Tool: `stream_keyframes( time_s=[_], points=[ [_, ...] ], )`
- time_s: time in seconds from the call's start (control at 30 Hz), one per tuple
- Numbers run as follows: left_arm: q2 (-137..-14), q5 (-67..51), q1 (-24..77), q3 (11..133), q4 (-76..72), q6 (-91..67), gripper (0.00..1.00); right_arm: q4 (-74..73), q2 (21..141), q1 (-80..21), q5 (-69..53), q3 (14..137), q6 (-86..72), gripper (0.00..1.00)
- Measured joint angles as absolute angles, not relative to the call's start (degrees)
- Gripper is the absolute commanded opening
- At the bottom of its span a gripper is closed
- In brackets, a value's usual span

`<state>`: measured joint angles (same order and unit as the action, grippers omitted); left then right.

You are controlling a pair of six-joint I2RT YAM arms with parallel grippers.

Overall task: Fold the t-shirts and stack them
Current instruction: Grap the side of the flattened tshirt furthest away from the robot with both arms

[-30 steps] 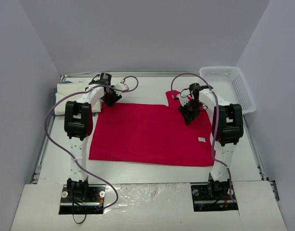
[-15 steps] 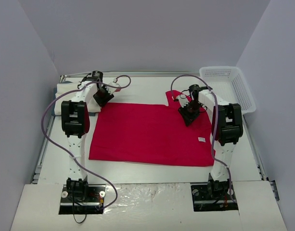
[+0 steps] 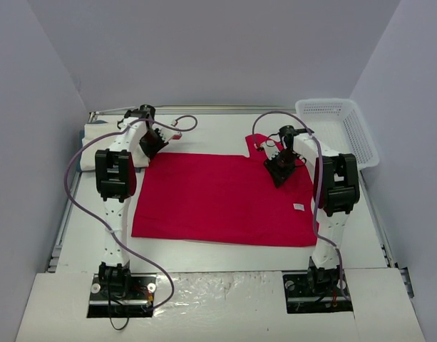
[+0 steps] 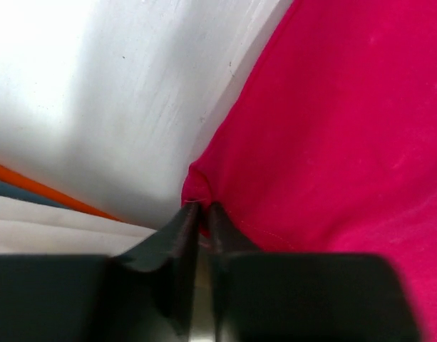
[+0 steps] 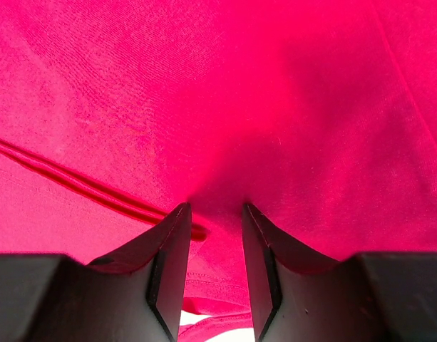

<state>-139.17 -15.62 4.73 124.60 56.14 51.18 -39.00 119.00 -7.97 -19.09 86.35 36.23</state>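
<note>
Pale grey walls close in a white worktop (image 3: pixel 204 255), and the red t-shirt (image 3: pixel 218 203) lies spread flat across its middle. The white t-shirt (image 3: pixel 91 134) sits folded at the far left edge, just beyond the red one's far left corner.

The red cloth looks thin, light and limp. It should drape and slide rather than hold a shape, so it is best lifted by two corners or edges at once to keep the fold line straight. A hem or seam probably gives the firmest bite.

The left fingers (image 4: pixel 179 235) are pressed almost together on the very corner of the red shirt, with a sliver of its hem between them. The right fingers (image 5: pixel 172 242) stand apart with their tips planted on red cloth near the far right of the shirt, and nothing looks clamped.

Only the overhead view shows the whole layout: the shirt's outline, a small white label (image 3: pixel 299 206) near its right edge, and a white mesh basket (image 3: pixel 346 121) at the far right. It cannot show what the fingers are doing. The left wrist view shows the corner pinch and bare worktop beside it. The right wrist view shows a stitched seam running between the fingers.
</note>
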Motion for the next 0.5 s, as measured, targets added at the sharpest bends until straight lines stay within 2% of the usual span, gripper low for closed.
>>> stream_keyframes(
  time_s=[0.27,0.5],
  points=[
    [-139.5,-14.94,4.82,125.14,56.23,49.87,0.02,-38.98,119.02,-7.97,-18.85,86.35,36.21,0.31],
    [-134.8,-12.36,4.82,117.01,48.14,41.34,0.02,-38.98,118.67,-7.97,-18.55,86.5,36.18,0.34]
  ],
)
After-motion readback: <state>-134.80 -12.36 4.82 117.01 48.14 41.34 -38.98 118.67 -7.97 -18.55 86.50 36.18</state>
